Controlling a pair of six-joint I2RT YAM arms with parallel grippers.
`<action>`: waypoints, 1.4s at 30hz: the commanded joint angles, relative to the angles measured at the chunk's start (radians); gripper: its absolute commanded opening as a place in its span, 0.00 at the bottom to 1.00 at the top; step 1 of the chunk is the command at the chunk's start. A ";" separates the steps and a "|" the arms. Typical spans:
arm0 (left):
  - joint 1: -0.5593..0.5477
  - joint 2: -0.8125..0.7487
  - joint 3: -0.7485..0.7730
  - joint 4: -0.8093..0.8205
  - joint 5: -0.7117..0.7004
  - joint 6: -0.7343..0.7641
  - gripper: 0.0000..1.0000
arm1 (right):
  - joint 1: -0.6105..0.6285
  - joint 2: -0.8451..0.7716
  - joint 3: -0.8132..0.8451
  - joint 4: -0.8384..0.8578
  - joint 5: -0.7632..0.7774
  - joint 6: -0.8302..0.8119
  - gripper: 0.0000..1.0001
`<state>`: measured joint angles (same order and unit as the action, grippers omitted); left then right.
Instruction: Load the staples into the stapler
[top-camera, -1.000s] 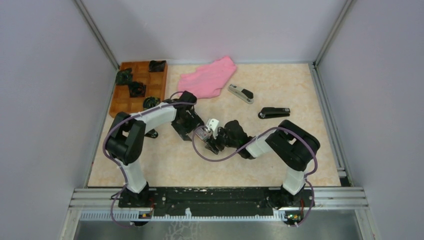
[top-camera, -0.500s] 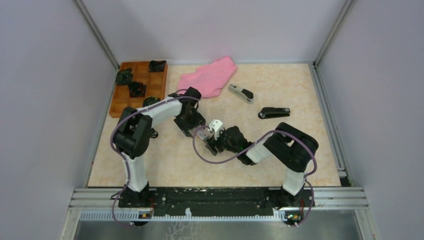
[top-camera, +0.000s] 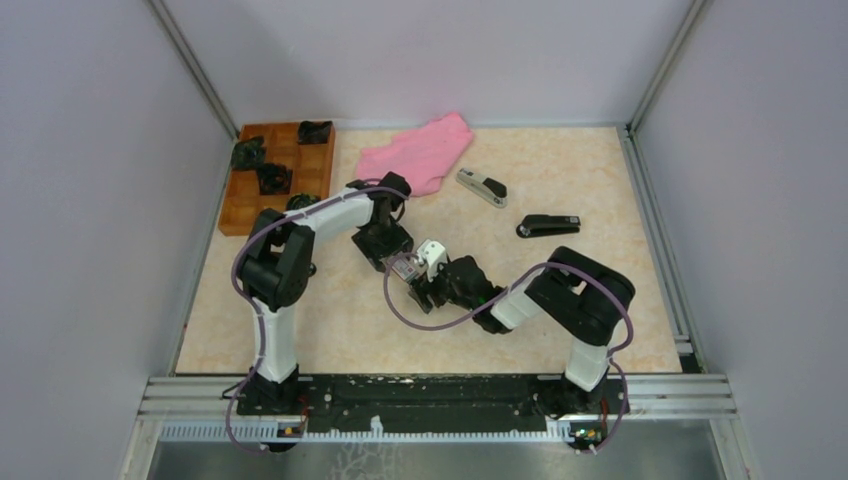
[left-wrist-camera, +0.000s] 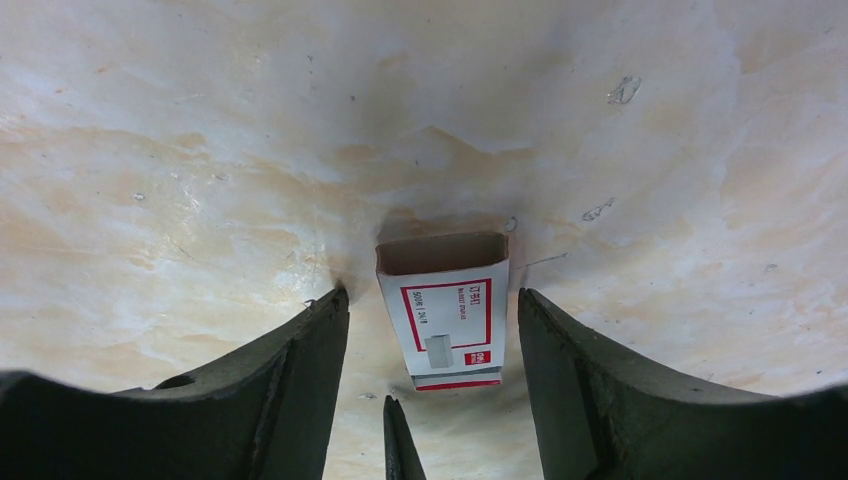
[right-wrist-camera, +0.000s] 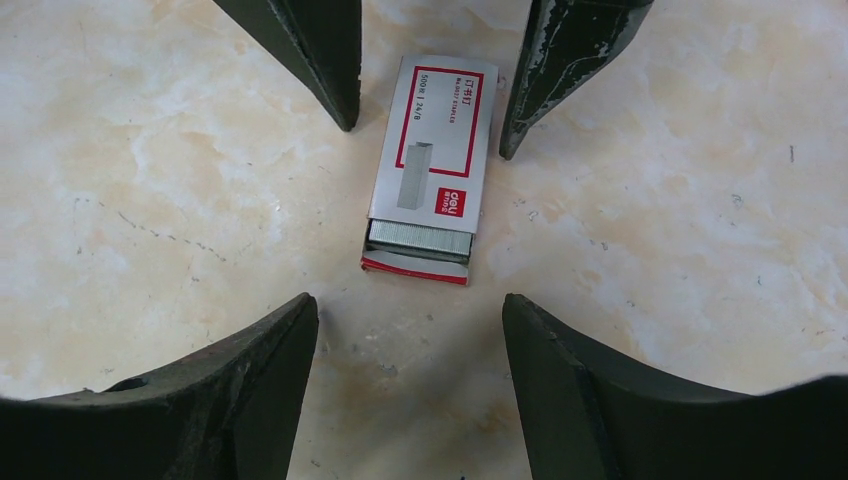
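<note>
We look down on a marbled beige tabletop (top-camera: 600, 170) where two robot arms meet near the middle. Between them a small white box with a red border (right-wrist-camera: 428, 140) lies flat on the tabletop. The end of the box nearer the right arm is open. The staples (right-wrist-camera: 420, 238), a silvery-grey block, show just inside that end.

The left fingers (left-wrist-camera: 300, 390) are spread wide and grip nothing. In the left wrist view the box lies between them with a strip of bare tabletop on either side, so neither finger touches it. In the right wrist view these same fingers flank the far half of the box, their tips close beside its long sides.

The right fingers (right-wrist-camera: 260, 400) are likewise wide apart and hold nothing. Their tips stop just short of the open end, so the staples lie just ahead of the gap between them.

Well apart from the box, toward the far right of the tabletop, lie a black stapler (top-camera: 548, 225) and a silver-grey stapler (top-camera: 481, 186). A pink cloth (top-camera: 418, 155) lies near the far edge. A wooden tray (top-camera: 240, 210) holding small black items sits in the far left corner.
</note>
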<state>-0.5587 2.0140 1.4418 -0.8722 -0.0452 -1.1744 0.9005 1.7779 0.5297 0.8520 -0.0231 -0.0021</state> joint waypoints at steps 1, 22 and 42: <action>-0.013 0.050 0.020 -0.044 -0.041 -0.046 0.68 | 0.020 0.018 0.005 0.062 0.016 0.014 0.68; -0.024 0.109 0.043 -0.048 -0.030 -0.068 0.56 | 0.048 0.083 0.038 0.069 0.068 -0.011 0.67; -0.024 0.112 0.042 -0.053 -0.037 -0.067 0.50 | 0.048 0.077 0.030 0.015 0.102 -0.002 0.45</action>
<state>-0.5671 2.0579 1.4948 -0.9455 -0.0578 -1.2037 0.9360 1.8595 0.5827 0.9112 0.0605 -0.0162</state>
